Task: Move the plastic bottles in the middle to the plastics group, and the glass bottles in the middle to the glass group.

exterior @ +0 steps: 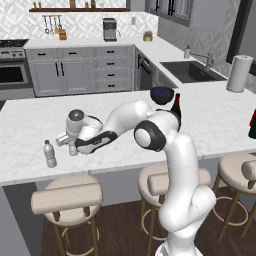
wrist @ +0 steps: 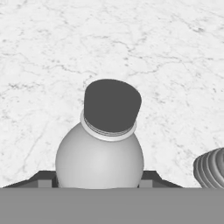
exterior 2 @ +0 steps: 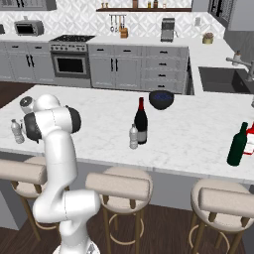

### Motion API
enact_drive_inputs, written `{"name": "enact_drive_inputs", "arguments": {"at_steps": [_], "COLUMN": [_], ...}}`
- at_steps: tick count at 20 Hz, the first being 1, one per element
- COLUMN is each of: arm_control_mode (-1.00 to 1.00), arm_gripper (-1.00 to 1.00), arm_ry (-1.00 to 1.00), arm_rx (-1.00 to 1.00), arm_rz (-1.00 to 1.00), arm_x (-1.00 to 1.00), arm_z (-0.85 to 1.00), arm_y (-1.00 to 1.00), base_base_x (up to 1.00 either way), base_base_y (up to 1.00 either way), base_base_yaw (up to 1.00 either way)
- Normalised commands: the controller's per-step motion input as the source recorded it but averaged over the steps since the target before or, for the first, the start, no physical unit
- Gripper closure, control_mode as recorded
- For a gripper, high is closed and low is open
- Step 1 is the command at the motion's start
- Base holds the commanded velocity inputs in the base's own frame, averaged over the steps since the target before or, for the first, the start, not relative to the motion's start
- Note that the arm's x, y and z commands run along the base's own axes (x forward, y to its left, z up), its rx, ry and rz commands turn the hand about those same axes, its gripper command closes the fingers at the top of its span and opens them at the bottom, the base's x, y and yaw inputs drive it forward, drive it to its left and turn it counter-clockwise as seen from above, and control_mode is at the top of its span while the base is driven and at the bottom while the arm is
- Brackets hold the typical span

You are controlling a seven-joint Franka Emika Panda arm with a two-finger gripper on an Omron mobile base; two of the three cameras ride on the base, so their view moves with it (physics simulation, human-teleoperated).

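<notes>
Tool: closed around a clear plastic bottle — dark finger tips sat against both its sides, low over the marble surface.
Plastics group: 1 capped bottle stood upright near the surface's left front edge, just beside the tool.
Middle: the dark red glass bottle stood with 1 small clear bottle touching or just beside it.
Bowl: behind them — dark blue.
Glass group: a dark green bottle at the far right.
</notes>
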Motion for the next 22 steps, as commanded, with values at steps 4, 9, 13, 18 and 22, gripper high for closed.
{"name": "enact_drive_inputs", "arguments": {"at_steps": [4, 9, 13, 18, 22], "arm_control_mode": [-1.00, -1.00, -1.00, -1.00, -1.00], "arm_gripper": [1.00, 1.00, 1.00, 1.00, 1.00], "arm_ry": [-0.01, 0.00, 0.00, 0.00, 0.00], "arm_rx": [0.00, 0.01, 0.04, 0.05, 0.03], "arm_rz": [-0.13, -0.11, -0.11, -0.09, -0.12], "arm_x": [-0.20, -0.30, -0.18, -0.18, -0.20], "arm_z": [-0.30, -0.32, -0.18, -0.15, -0.17], "arm_y": [-0.07, -0.07, -0.11, -0.07, -0.01], "base_base_x": [0.00, 0.00, 0.00, 0.00, 0.00], "base_base_y": [0.00, 0.00, 0.00, 0.00, 0.00], "base_base_yaw": [0.00, 0.00, 0.00, 0.00, 0.00]}}
